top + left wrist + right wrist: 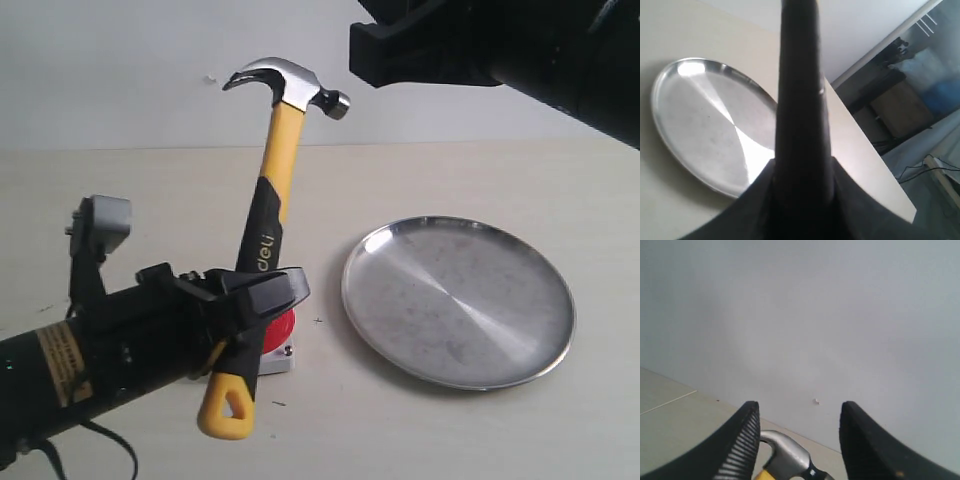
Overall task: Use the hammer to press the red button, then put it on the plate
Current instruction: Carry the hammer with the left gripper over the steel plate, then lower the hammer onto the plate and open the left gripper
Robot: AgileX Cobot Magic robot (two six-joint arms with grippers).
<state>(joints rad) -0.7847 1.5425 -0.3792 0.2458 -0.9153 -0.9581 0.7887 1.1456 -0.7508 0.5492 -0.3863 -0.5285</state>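
My left gripper (255, 300) is shut on the black part of the hammer (275, 160) handle. The hammer stands almost upright, its metal head at the top and its yellow end hanging below the fingers. The red button (281, 328) on its grey base sits right behind that gripper, mostly hidden. The silver plate (458, 300) lies to the right, bare. In the left wrist view the dark handle (801, 100) rises between the jaws, with the plate (700, 115) beside it. My right gripper (380, 50) hangs high at the upper right, open (800, 412), with the hammer head (787, 455) below it.
The pale table runs back to a white wall. In the left wrist view the table's edge (875, 155) falls off beyond the plate, with furniture (900, 107) past it. A cable (110, 450) trails under the left arm.
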